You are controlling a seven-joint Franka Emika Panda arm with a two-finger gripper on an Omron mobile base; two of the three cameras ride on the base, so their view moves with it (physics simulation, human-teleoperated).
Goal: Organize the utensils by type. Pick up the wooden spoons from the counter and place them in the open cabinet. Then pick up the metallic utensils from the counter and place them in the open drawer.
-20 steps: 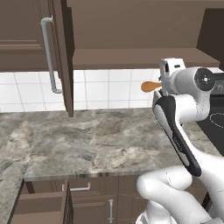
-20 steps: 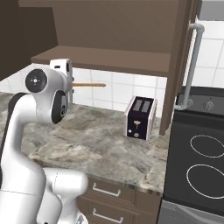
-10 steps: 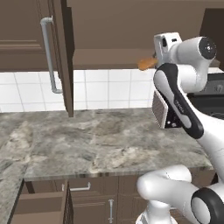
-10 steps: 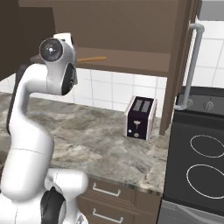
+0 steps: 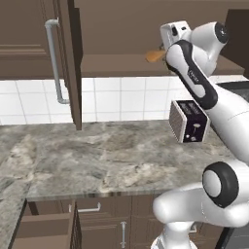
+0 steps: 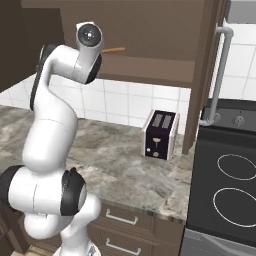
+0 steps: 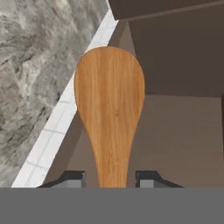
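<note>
Gripper clamped on wooden spoon, up at mouth of open cabinet, bowl end just over its lower shelf; not yet set down, w/ other utensils and open drawer presumably still to do.

A white tiled wall is seen behind the desk. A black toaster is set near the desk's back edge, beside a black stove with ring burners. Dark brown base drawers with silver handles are fitted below.

No readable text, label or sign anywhere.
</note>
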